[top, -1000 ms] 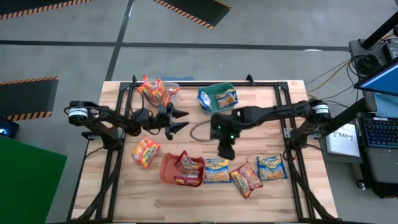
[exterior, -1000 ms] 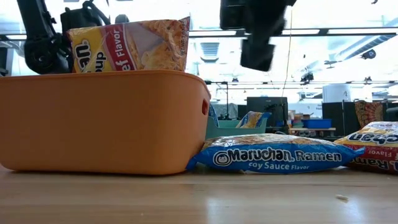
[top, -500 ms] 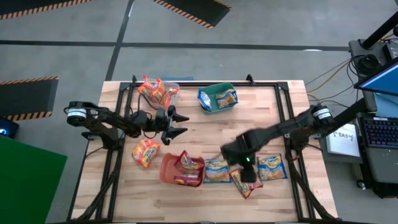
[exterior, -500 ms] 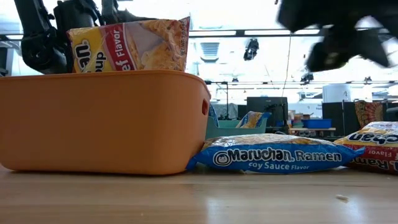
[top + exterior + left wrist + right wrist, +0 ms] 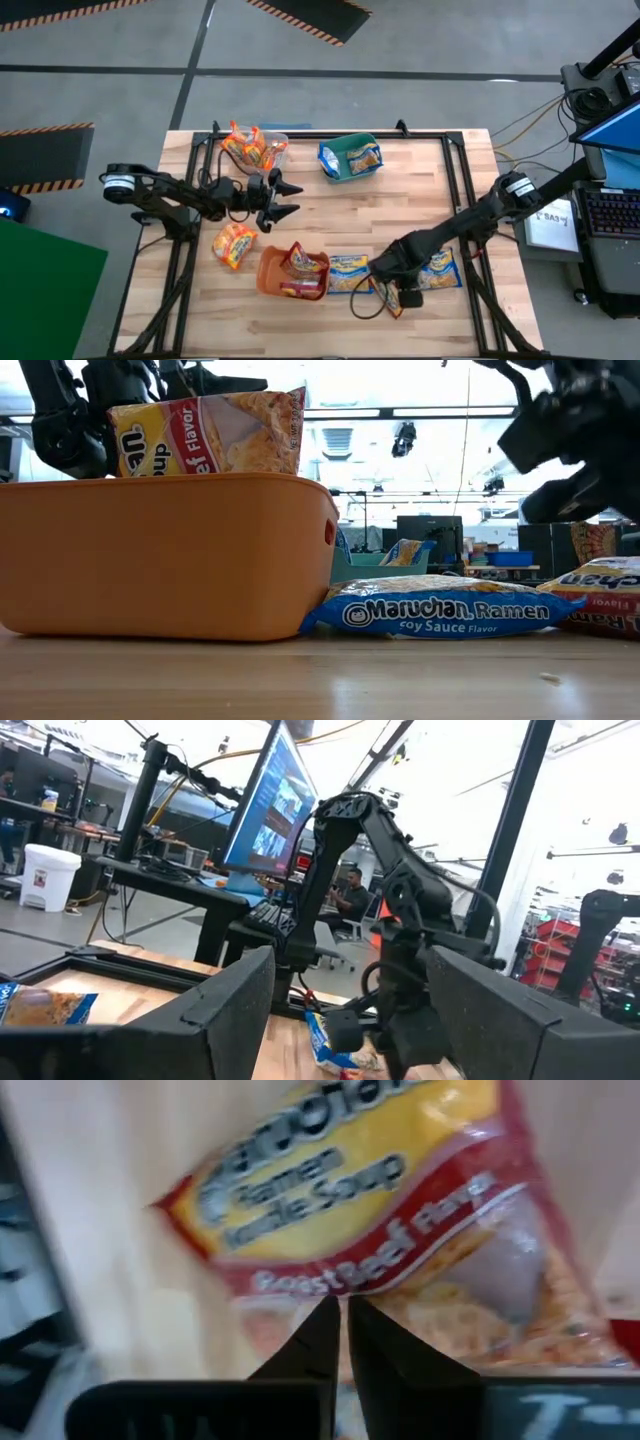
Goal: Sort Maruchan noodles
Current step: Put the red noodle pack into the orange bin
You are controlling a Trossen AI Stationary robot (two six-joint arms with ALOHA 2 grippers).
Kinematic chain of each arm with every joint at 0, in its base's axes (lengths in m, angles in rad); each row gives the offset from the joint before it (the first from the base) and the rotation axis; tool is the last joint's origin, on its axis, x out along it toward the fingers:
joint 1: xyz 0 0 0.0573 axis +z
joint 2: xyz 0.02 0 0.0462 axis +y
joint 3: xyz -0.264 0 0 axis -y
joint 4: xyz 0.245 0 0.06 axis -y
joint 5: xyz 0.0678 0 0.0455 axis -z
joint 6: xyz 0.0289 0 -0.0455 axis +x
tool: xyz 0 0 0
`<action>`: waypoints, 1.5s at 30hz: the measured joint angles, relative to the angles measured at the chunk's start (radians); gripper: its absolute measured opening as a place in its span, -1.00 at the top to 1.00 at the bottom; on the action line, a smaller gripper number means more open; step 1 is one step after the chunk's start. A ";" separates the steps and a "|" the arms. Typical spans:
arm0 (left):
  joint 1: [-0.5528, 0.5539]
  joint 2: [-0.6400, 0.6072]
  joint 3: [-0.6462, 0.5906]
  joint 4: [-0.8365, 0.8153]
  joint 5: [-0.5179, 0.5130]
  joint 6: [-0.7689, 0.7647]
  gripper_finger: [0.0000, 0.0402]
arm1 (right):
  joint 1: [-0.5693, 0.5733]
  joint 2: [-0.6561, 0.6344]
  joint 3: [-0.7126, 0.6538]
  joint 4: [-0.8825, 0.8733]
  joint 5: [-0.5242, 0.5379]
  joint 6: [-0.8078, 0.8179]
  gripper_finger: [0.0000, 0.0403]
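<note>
Orange tub (image 5: pixel 160 555); blue packet (image 5: pixel 440 607); red-yellow packet (image 5: pixel 400 1210).

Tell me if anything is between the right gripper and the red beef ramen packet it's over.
Nothing visible. In the right wrist view the right gripper points straight at the red beef packet with bare table around it; its fingertips are nearly together. The blue soy sauce packet lies beside, not between.
</note>
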 joint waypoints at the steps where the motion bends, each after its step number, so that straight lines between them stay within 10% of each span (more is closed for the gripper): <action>1: 0.000 0.000 0.000 0.000 0.000 -0.001 -0.23 | -0.002 0.000 -0.011 0.009 0.035 -0.003 0.94; 16: 0.000 0.000 0.001 0.000 -0.002 0.002 -0.23 | -0.308 0.000 -0.039 0.171 0.550 -0.128 0.96; 27: 0.001 -0.001 0.079 -0.254 -0.058 -0.004 -0.23 | -0.451 -0.089 -0.020 0.214 0.457 -0.232 0.96; 35: -0.005 0.000 0.309 -0.730 -0.057 0.137 -0.16 | -0.497 -0.293 -0.156 0.250 0.081 -0.108 0.96; 45: -0.006 0.000 0.359 -0.768 -0.057 0.205 -0.15 | -0.446 -0.385 -0.430 0.421 -0.036 -0.041 0.96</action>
